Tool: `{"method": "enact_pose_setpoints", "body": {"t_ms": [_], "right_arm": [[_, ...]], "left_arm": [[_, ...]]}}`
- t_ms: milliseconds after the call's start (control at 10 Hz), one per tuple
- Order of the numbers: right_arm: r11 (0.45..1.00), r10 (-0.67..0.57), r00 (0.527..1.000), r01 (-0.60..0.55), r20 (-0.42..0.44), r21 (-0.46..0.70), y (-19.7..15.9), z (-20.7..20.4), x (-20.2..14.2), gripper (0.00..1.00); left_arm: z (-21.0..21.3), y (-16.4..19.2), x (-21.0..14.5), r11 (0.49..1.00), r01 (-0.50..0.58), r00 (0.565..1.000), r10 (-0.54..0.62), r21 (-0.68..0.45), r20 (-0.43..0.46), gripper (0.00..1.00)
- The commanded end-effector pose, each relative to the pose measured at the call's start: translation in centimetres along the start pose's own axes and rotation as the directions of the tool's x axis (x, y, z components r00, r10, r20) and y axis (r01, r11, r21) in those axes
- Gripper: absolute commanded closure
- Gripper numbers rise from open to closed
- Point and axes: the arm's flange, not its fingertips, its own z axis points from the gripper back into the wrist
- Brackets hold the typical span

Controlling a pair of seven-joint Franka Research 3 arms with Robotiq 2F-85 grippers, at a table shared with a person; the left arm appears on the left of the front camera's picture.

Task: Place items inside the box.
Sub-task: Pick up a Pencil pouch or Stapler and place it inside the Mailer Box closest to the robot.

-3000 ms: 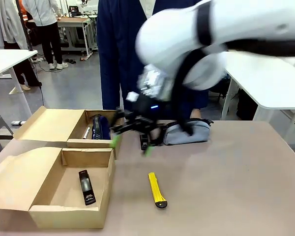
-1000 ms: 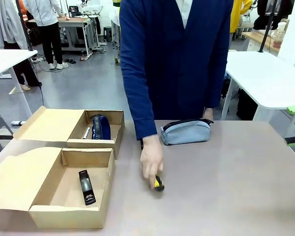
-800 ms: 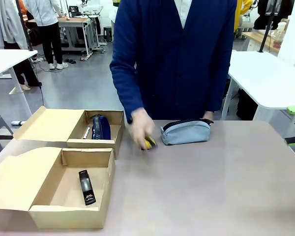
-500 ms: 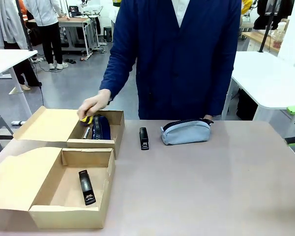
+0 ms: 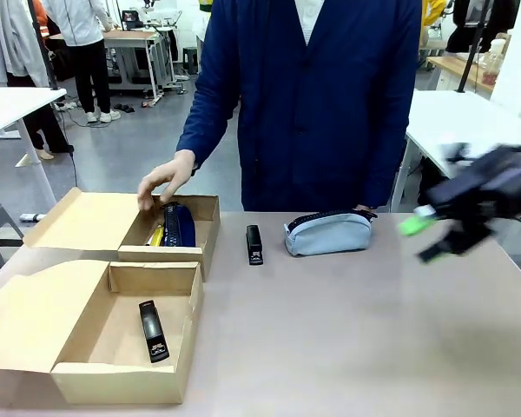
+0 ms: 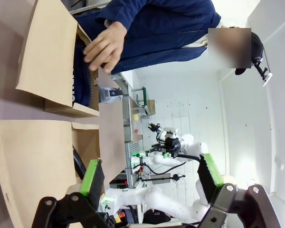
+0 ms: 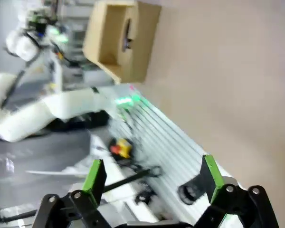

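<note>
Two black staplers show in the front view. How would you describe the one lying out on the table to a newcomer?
Find the person in the navy jacket at the far side of the table; before them lies a grey-blue zip pouch. Just left of it, on the bare surface short of the far cardboard box, lies the black stapler. The other stapler lies inside the near box.

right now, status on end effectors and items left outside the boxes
Left end effector and right end effector open, empty. Black stapler, grey-blue zip pouch on table, unboxed. Person's hand over far cardboard box.
</note>
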Motion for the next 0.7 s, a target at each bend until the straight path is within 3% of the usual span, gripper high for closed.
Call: {"method": "enact_pose_setpoints", "body": {"t_ms": [0, 100, 200, 300, 400, 500, 600], "right_arm": [[0.815, 0.317, 0.92, -0.389, -0.232, -0.429, -0.2, -2.1, 4.9, 0.0], [0.832, 0.212, 0.955, -0.287, -0.207, -0.474, 0.2, -1.9, 4.5, 0.0], [0.988, 0.086, 0.992, -0.096, -0.093, -0.118, 1.7, -3.4, 3.2, 0.0], [0.988, 0.086, 0.992, -0.096, -0.093, -0.118, 1.7, -3.4, 3.2, 0.0], [0.951, 0.146, 0.973, -0.188, -0.181, -0.244, 1.9, -4.9, 5.2, 0.0], [0.871, 0.333, 0.894, -0.414, -0.3, -0.264, 2.3, -5.1, 5.2, 0.0], [0.754, 0.435, 0.849, -0.525, -0.3, -0.393, 1.2, -3.9, 7.1, 0.0]], "left_arm": [[0.0, -0.1, -0.1, 1.0, 0.021, 1.0, -0.021, -0.008, -0.008, 0.0], [0.0, -0.1, -0.1, 1.0, 0.021, 1.0, -0.021, -0.008, -0.008, 0.0], [0.0, -0.1, -0.1, 1.0, 0.021, 1.0, -0.021, -0.008, -0.008, 0.0], [0.0, -0.1, -0.1, 1.0, 0.021, 1.0, -0.021, -0.008, -0.008, 0.0], [0.0, -0.1, -0.1, 1.0, 0.021, 1.0, -0.021, -0.008, -0.008, 0.0], [0.0, -0.1, -0.1, 1.0, 0.021, 1.0, -0.021, -0.008, -0.008, 0.0], [0.0, -0.1, -0.1, 1.0, 0.021, 1.0, -0.021, -0.008, -0.008, 0.0]]}}
